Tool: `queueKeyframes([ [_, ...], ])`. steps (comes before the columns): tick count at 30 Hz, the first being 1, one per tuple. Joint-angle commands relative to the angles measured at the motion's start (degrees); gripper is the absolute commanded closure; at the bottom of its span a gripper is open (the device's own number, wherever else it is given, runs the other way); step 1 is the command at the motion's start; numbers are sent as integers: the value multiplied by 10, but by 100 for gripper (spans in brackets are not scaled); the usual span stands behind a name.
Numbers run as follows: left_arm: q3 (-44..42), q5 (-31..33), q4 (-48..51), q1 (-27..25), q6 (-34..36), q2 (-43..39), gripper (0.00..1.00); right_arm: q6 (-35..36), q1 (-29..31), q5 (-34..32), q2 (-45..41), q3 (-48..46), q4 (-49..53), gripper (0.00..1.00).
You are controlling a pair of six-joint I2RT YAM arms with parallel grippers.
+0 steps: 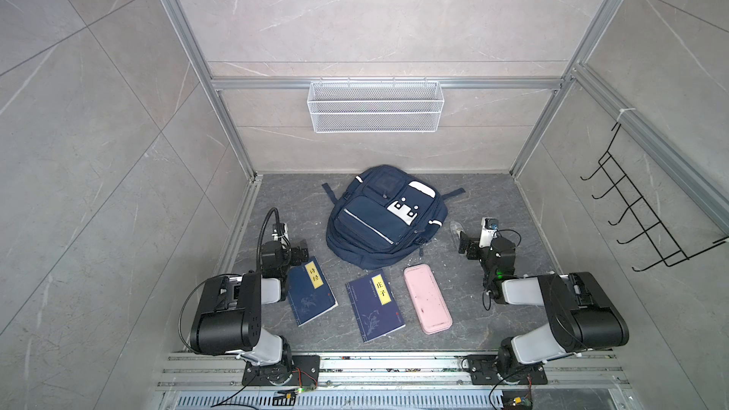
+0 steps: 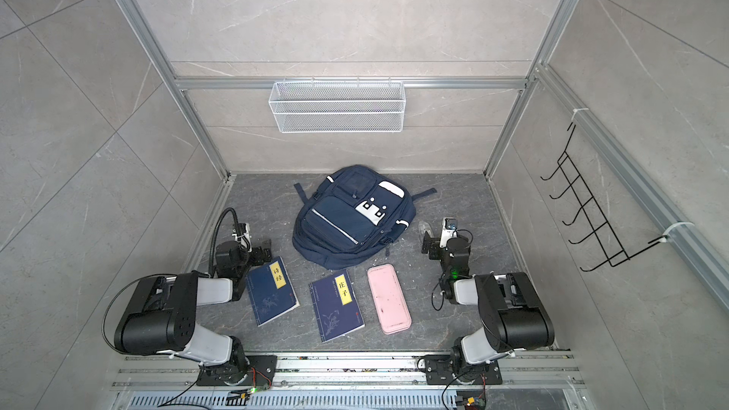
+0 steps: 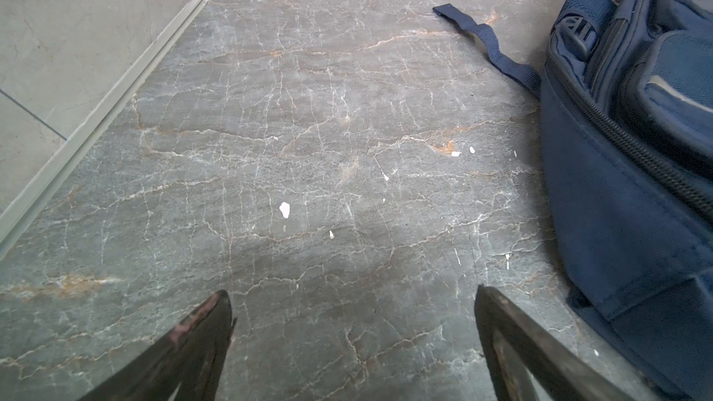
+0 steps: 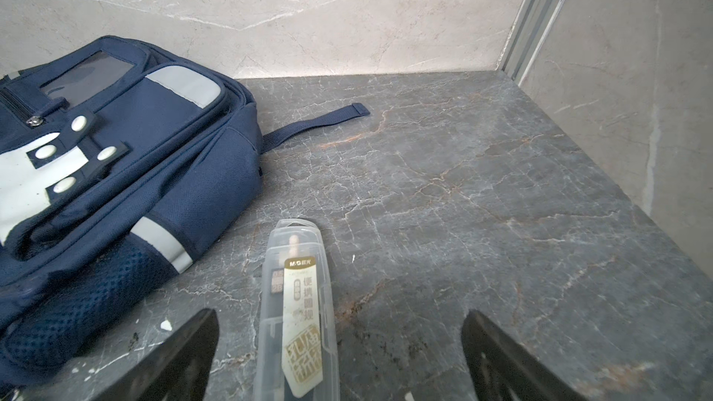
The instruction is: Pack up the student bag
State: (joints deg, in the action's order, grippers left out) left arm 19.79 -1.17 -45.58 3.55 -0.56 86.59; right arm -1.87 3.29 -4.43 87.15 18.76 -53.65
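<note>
In both top views we see the student bag [image 1: 384,218], a navy backpack, lying front-up at the back middle of the dark marbled table [image 1: 520,199]. It sits between the two arms, probably so that either can reach it. Its zips look closed, so we judge that packing has not begun. Nearer the arms' bases a navy book with a yellow label [image 1: 311,289], a second navy book [image 1: 374,305] and a pink pencil case [image 1: 427,298] lie flat in a row, apart from one another and likely spaced for easy picking. The left gripper [image 3: 351,298] is spread wide and empty over bare table just beside the bag. The left wrist view shows the bag's side zip and its loose strap [image 3: 490,44]. The right gripper [image 4: 339,318] is equally wide and grips nothing. Its wrist view alone shows that the pale shape there is a clear plastic compass case [image 4: 297,302], lying between the jaws and seemingly untouched. Neither wrist view shows the books or pencil case.
</note>
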Motion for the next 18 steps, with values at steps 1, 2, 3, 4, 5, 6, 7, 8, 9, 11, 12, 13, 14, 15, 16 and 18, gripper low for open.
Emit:
queueKeyframes([
  [1, -10, 20, -49, -8, 18, -17, 0, 1, -1, 6, 3, 11, 5, 1],
  [2, -12, 25, -52, -11, 18, -17, 0, 1, -1, 6, 3, 11, 4, 1],
  [3, -13, 29, -55, -13, 20, -18, 0, 1, -1, 6, 3, 11, 5, 0],
  [4, -16, 36, -58, -16, 21, -18, 0, 1, -1, 6, 3, 11, 4, 1],
  [5, -20, 45, -65, -20, 22, -19, 0, 1, -1, 5, 2, 11, 4, 1],
  [6, -29, 72, -81, -23, 16, -23, 0, 2, -1, 6, 2, 10, 2, 1],
  [7, -44, 129, -105, -32, 4, -40, 0, 0, 0, -6, 0, 8, -1, 1],
  [8, -60, 156, -104, -36, -3, -73, 0, -5, 0, -18, -10, 5, -2, 1],
  [9, -70, 169, -92, -41, -4, -107, 0, -5, 3, -28, -29, 2, 12, 1],
  [11, -85, 213, -54, -66, -2, -179, 0, -4, 14, -54, -79, -2, 55, 0],
  [12, -87, 224, -30, -72, -10, -207, 0, -7, 21, -75, -94, -1, 71, 1],
  [13, -93, 229, -5, -78, -23, -246, 0, -26, 30, -119, -111, 8, 116, 0],
  [14, -101, 232, 16, -86, -33, -290, 0, -77, 32, -182, -127, 34, 204, 0],
  [15, -103, 241, 48, -97, -39, -329, 0, -138, 32, -245, -136, 75, 301, 1],
  [16, -97, 257, 98, -112, -48, -373, 0, -171, 32, -279, -139, 110, 385, 1],
  [18, -81, 266, 175, -135, -72, -440, 0, -215, 32, -318, -142, 183, 513, 1],
])
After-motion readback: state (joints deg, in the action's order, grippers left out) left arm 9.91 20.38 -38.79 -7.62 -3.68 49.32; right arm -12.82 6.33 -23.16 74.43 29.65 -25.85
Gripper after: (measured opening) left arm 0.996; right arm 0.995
